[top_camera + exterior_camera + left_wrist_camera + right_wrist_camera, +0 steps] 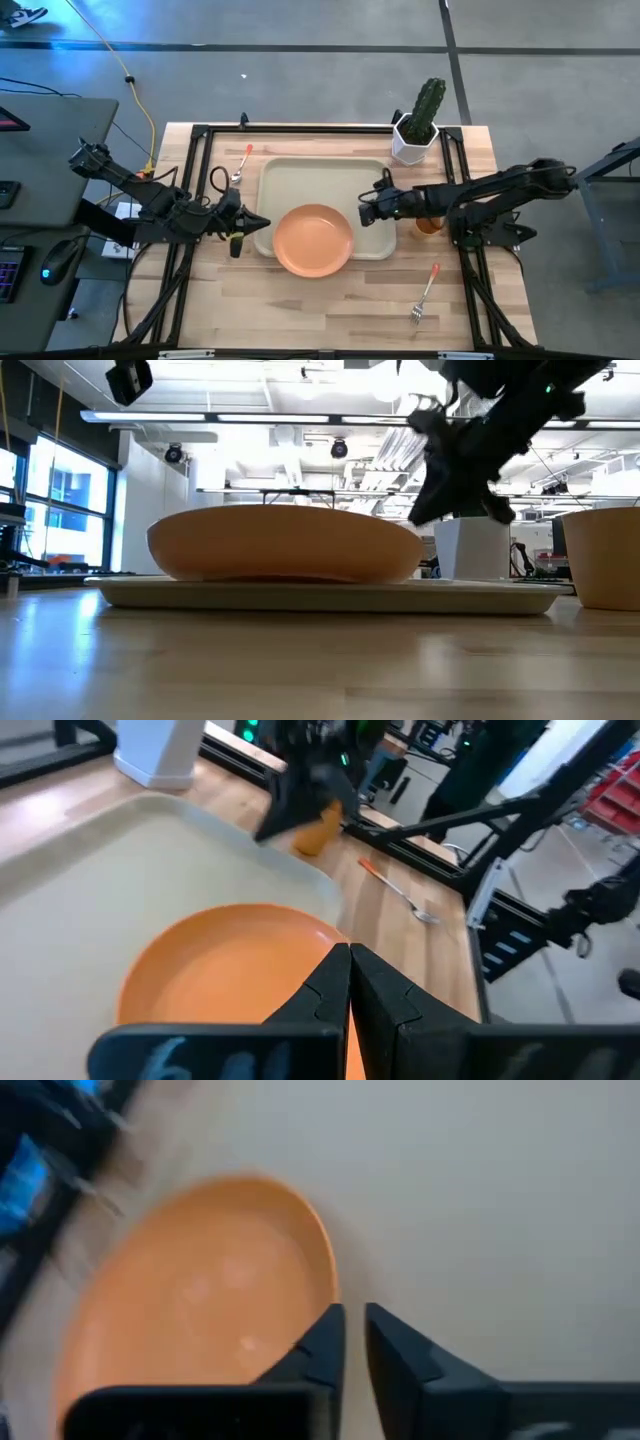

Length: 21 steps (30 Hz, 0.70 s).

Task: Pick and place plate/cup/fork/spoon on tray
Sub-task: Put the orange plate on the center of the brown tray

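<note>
Your plate (313, 240) sits on the tray (300, 175), at its near edge and slightly overhanging the rim. The left pincer (262, 224) hangs closed and empty just beside the plate's left rim; the right pincer (366, 212), nearly closed and empty, hovers over the tray's right side. The cup (429, 224) waits on the table under the right arm, so it looks like your likeliest next pick. The spoon (241, 166) lies left of the tray, the fork (427, 293) near the front right.

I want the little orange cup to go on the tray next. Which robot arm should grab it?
The right arm, probably. The cup stands on the table right under it, beside the tray, close behind the right gripper. The left gripper is across the plate, farther away.
</note>
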Motion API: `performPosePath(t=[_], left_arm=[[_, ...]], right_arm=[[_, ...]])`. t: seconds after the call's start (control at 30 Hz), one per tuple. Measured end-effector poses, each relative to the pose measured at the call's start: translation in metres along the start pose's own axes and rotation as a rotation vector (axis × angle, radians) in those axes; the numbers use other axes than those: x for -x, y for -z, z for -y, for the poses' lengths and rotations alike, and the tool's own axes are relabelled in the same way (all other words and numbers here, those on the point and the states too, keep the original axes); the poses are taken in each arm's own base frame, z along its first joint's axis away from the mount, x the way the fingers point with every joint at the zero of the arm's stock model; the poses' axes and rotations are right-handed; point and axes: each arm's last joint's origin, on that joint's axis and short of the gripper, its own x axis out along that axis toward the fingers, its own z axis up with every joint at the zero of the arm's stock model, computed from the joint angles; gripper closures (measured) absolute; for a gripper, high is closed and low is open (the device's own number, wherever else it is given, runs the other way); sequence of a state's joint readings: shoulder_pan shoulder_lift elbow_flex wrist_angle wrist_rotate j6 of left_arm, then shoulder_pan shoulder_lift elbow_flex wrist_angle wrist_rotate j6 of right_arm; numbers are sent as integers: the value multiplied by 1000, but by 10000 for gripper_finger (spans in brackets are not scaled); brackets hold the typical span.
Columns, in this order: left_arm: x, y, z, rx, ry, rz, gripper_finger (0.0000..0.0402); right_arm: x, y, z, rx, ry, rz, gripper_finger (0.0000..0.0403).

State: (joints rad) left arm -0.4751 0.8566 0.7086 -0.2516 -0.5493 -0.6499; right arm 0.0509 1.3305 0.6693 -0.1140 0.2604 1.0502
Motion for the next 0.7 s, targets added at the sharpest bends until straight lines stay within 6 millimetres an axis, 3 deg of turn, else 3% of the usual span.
performPosePath(t=[0.2,0.37,0.5,0.7], left_arm=[[-5,-7,-10,5,-59,28,401],[-9,-10,-15,4,-74,26,401],[-11,-11,-20,3,-74,-1,401],[-13,-12,-23,-45,-44,-37,401]], right_arm=[[-37,10,3,15,26,-198,270],[-56,6,-11,73,-7,-253,221],[-65,-3,-18,84,-28,-270,216],[-73,-10,-4,23,73,-368,248]])
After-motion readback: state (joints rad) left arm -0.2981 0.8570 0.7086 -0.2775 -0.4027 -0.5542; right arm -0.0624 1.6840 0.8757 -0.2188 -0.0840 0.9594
